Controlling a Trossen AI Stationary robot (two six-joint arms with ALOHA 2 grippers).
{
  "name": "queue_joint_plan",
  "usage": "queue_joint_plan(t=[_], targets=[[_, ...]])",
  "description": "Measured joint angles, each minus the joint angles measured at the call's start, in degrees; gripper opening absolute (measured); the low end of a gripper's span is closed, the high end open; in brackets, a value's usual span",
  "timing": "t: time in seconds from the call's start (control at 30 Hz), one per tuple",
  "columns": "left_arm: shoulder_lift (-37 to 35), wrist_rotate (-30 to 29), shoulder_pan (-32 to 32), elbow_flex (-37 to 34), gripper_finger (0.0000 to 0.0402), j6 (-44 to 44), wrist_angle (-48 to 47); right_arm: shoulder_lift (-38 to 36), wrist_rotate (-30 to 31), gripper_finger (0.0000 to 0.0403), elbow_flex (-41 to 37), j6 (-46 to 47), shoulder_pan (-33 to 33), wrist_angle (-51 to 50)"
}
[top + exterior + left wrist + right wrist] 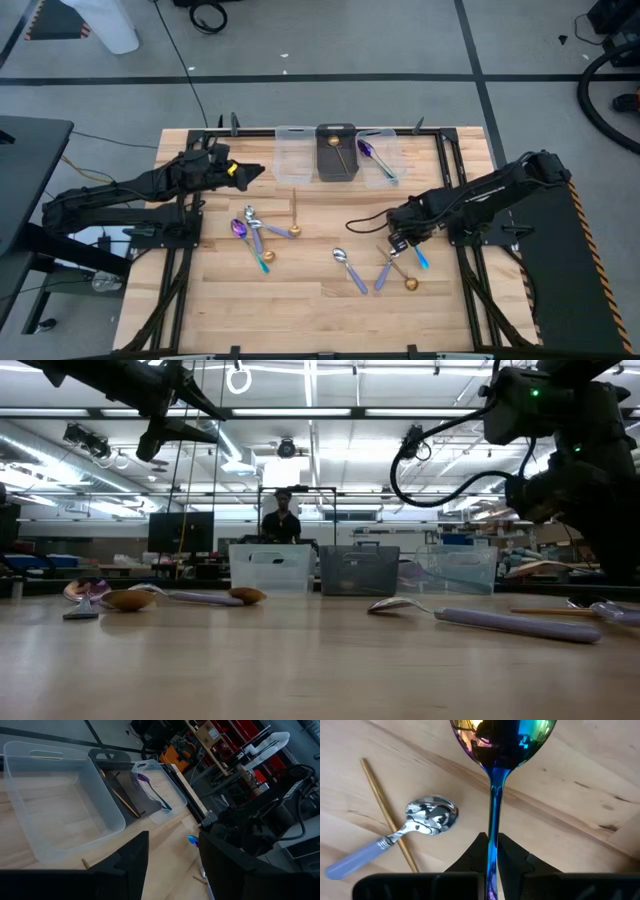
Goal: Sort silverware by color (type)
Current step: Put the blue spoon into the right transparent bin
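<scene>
1. While your right gripper [490, 847] hangs over the right half of the table [300, 310], its jaws are pinched on the slim handle of a rainbow spoon [496, 750], bowl pointing forward. Held around mid-handle, the spoon can likely be dropped bowl-first into a bin.

2. Your left gripper [172, 857] hovers near the back left of the table, jaws part open and holding nothing, facing the row of bins. It looks parked clear of the work.

3. Three bins stand side by side at the back edge: a clear bin on the left [291, 152] with nothing visible inside, a dark bin [336, 152] in the middle holding a gold spoon [334, 141], and a clear bin on the right [382, 158] holding another rainbow spoon [372, 156]. One finish per bin appears to be the scheme, so the spoon you are holding probably belongs in the right one.

4. Unsorted silverware lies in two loose clusters on the wood: one left of centre [256, 232], one under and beside your right arm [372, 268]. Both mix finishes, with several pieces overlapping.

5. From the right wrist view, a silver spoon with a pale handle [427, 817] rests across a thin gold handle [387, 812], just beside the held spoon. Most of the sorting remains.
</scene>
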Motion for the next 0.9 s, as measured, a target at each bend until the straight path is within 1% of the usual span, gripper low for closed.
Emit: queue_joint_plan(t=[0.4, 0.9], targets=[[0.0, -0.3, 0.0, 0.0, 0.0181, 0.0, 0.0, -3.4, 0.5, 0.0032, 0.0, 0.0, -2.0, 0.0], [0.0, -0.3, 0.0, 0.0, 0.0181, 0.0, 0.0, -9.1, 3.7, 0.0032, 0.1, 0.0, -4.5, 0.4]])
